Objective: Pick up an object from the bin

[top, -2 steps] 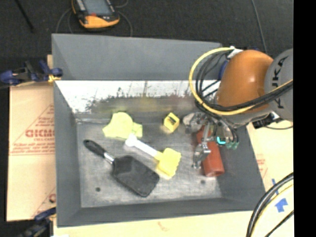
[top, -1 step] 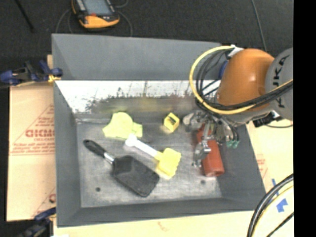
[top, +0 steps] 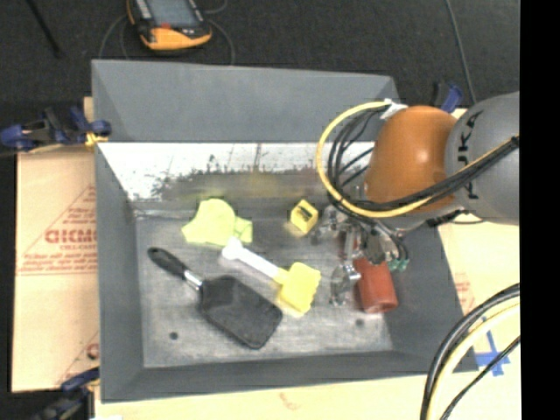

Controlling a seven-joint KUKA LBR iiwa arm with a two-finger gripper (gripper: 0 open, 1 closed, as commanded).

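My gripper [top: 344, 274] hangs low over the right part of the bin floor, under the arm's orange cover. A red-brown cylinder [top: 377, 289] lies just to its right, touching or nearly touching it. To its left sits a yellow-headed tool with a white handle [top: 278, 276], the yellow head closest to the gripper. Up and to the left, near the back wall, rests a small yellow block [top: 303, 217].
A black spatula [top: 223, 303] lies across the floor's left centre, its blade toward the front. A crumpled yellow-green piece [top: 215, 223] sits at the back left. The arm and its cables cover the bin's right rear corner.
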